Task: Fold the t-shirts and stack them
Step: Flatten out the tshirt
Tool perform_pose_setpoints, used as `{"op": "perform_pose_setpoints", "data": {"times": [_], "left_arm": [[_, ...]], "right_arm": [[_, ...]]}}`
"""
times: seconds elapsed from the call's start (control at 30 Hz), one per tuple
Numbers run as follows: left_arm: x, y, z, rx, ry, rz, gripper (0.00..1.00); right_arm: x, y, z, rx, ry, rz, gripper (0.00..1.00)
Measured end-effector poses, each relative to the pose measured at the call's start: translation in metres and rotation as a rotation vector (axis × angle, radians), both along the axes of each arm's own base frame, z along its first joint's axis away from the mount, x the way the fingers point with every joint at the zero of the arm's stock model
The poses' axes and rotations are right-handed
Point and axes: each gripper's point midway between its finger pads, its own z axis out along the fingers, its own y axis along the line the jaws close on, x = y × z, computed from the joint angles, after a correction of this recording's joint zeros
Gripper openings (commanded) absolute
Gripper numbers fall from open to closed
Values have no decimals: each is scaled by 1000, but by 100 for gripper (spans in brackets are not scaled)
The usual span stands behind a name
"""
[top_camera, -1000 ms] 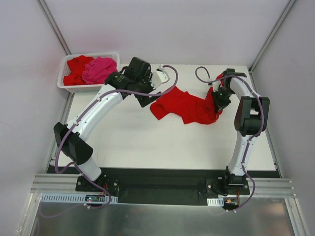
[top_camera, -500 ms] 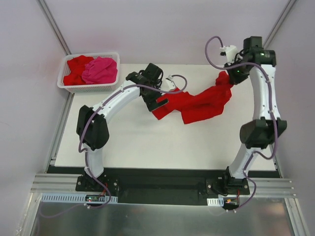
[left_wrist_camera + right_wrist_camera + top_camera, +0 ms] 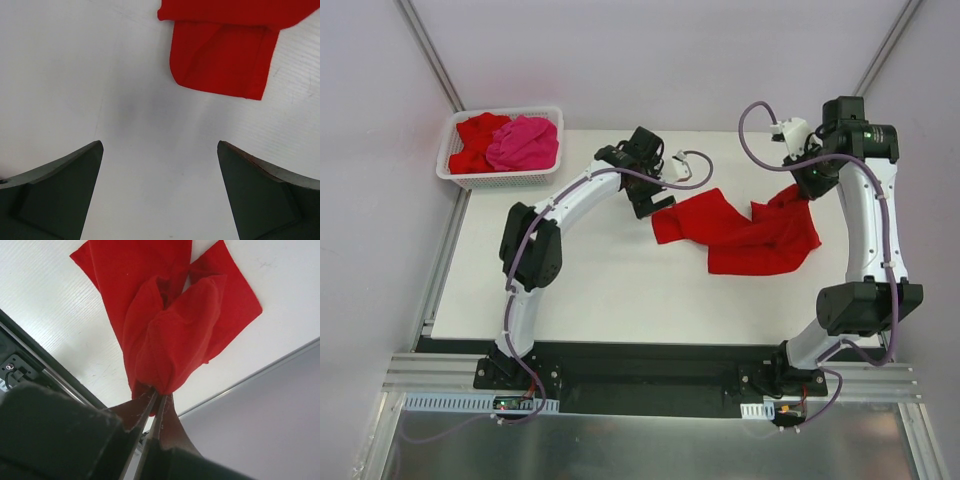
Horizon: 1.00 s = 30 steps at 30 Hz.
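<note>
The white table (image 3: 600, 290) fills the middle of the top view. A red t-shirt (image 3: 745, 232) lies crumpled right of centre. Its upper right end is held up by the right gripper (image 3: 159, 394), pinched tight on a bunch of cloth. The lattice basket (image 3: 498, 181) at upper left holds another red t-shirt (image 3: 472, 142) and a pink t-shirt (image 3: 523, 142). The left gripper (image 3: 159, 145) hangs spread wide just beside the shirt's left end, apart from it.

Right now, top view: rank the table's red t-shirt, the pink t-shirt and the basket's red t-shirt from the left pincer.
1. Red t-shirt on table, beside the left pincer.
2. Pink t-shirt, right half of basket.
3. Other red t-shirt, its left half.
</note>
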Motion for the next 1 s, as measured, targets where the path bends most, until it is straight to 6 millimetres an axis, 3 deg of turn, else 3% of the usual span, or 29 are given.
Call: {"op": "perform_pose_setpoints", "data": {"times": [0.17,0.47,0.7,0.83,1.0], "left_arm": [[16,-18,-17,-32,15,4,99],[22,-36,-11,-116,30,28,99],[20,-46,-4,-175,54,52,99],[19,-59,11,-247,67,55,99],[3,-94,28,-330,80,-2,99]], "right_arm": [[3,-4,13,-18,-41,-16,1],[23,-17,97,-125,-382,-49,1],[8,-26,162,-245,-659,-47,2],[-2,-32,174,-287,-722,-52,1],[-2,-34,166,-318,-713,-49,1]]}}
